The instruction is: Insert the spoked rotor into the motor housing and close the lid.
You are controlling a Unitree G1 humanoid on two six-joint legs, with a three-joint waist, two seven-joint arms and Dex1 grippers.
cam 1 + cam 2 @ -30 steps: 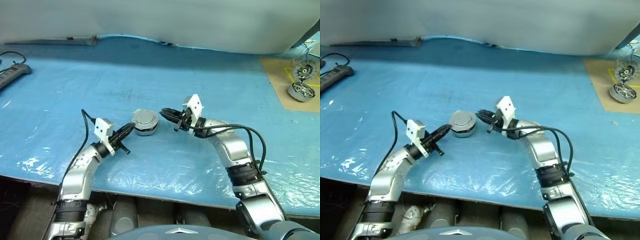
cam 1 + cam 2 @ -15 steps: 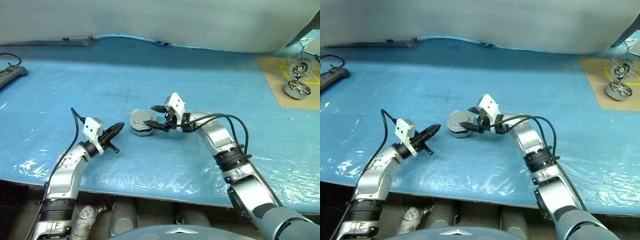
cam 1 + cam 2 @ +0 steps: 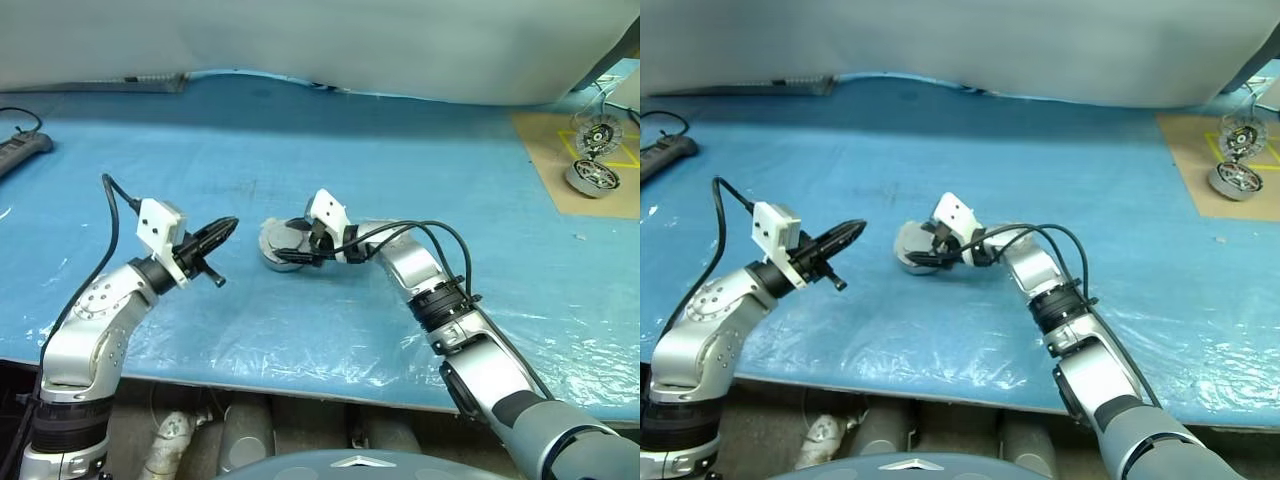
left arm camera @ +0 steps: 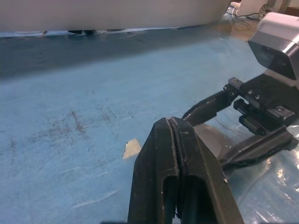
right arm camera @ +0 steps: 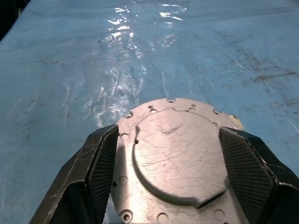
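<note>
The motor housing [image 3: 278, 247] sits on the blue table with its round grey lid [image 5: 175, 154] lying flat on top. The spoked rotor is in view at the far right. My right gripper [image 3: 290, 243] reaches in from the right and is open, one finger on each side of the housing. In the right wrist view its pads [image 5: 100, 158] flank the lid's rim, and I cannot tell if they touch it. My left gripper [image 3: 224, 229] is shut on nothing and hangs above the table to the left of the housing, pointing at it across a short gap.
A brown board [image 3: 560, 150] at the far right carries silver wheel-like motor parts [image 3: 586, 176]. A power strip [image 3: 20, 150] lies at the far left. A grey sheet rises behind the table, whose front edge runs close below my arms.
My right gripper has opened and slid left until its fingers straddle the housing. My left gripper, still shut, has lifted and drawn back to the left, away from the housing.
</note>
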